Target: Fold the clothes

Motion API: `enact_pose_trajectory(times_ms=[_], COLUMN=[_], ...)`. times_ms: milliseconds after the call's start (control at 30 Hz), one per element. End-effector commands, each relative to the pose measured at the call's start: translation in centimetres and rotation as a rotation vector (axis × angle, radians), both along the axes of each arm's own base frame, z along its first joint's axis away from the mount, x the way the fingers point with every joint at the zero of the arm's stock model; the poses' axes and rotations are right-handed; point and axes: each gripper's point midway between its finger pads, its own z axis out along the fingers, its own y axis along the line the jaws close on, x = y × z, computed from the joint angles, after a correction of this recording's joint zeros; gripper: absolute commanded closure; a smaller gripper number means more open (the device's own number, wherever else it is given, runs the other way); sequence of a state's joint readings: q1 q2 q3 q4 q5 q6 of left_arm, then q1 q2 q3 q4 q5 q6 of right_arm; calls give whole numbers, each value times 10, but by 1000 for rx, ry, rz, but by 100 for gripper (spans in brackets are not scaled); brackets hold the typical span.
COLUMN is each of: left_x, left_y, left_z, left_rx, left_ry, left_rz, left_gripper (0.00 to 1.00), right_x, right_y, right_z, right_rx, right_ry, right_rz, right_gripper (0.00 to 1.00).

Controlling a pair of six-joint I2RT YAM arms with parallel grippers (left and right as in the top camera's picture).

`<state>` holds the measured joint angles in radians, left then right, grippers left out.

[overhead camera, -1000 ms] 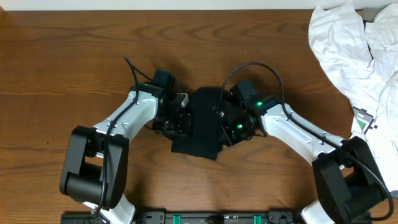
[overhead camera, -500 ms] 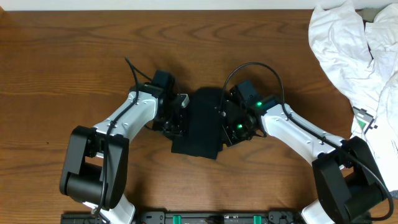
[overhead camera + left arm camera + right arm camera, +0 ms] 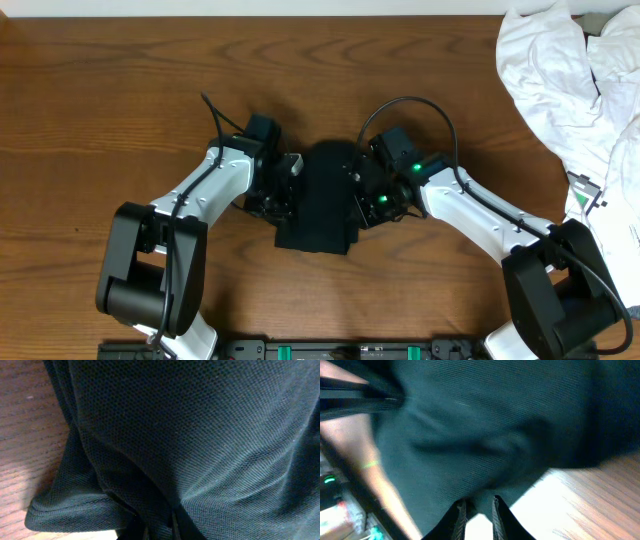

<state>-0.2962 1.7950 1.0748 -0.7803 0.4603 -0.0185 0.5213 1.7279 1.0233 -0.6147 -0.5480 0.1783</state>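
Right gripper (image 3: 477, 511) first: the jaws are seen standing close together with a bare gap between them and the light table showing through. So it's judged to be slightly open and not holding the cloth, though that view is badly blurred. The left gripper (image 3: 287, 196) is pressed against the garment's left edge. Its own wrist view is filled with dark mesh and the fingertips are buried, with the jaws clamped on the cloth.

The garment is laid on the table (image 3: 120, 90) between the two arms, near the front middle, bunched into a rough dark rectangle. A hemmed edge is shown curling at one side in the left wrist view.

Handling-wise, a fine knitted mesh is shown, so it's reckoned to be light, floppy and a bit slick. No shape will be held by it, and it'll sag wherever it isn't supported. It's best taken at hems or corners, where the stitching gives a thicker bite, with both sides lifted evenly so the fold isn't dragged crooked. Nothing fragile here; snagging is the main worry.

The white clothes (image 3: 570, 90) are heaped at the far right, well apart, not yet folded.

As for writing, no brand or print can be made out on the black piece. A small tag (image 3: 585, 193) is spotted on the white heap, too tiny to be read.
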Motion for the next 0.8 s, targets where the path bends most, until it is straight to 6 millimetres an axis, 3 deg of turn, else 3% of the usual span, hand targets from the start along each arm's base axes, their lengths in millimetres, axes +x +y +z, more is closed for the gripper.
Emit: enact_pose_trajectory(times_ms=[0, 467, 533, 600, 667, 767], left_x=[-2, -2, -2, -2, -3, -3], left_y=[9, 9, 9, 9, 9, 17], left_z=[-7, -7, -7, -7, -7, -9], left_rx=[49, 49, 49, 50, 51, 97], left_ry=[5, 6, 6, 6, 9, 7], left_rz=[-8, -4, -4, -4, -5, -3], left_gripper=[90, 90, 90, 90, 91, 94], right_x=[-13, -17, -20, -20, -18, -6], right_y=[18, 20, 22, 22, 14, -16], right_z=[9, 7, 3, -3, -9, -24], right_rx=[128, 116, 99, 70, 12, -148], right_ry=[58, 55, 53, 46, 38, 32], right_rz=[58, 72, 83, 87, 61, -53], right_gripper=[82, 80, 84, 99, 99, 99])
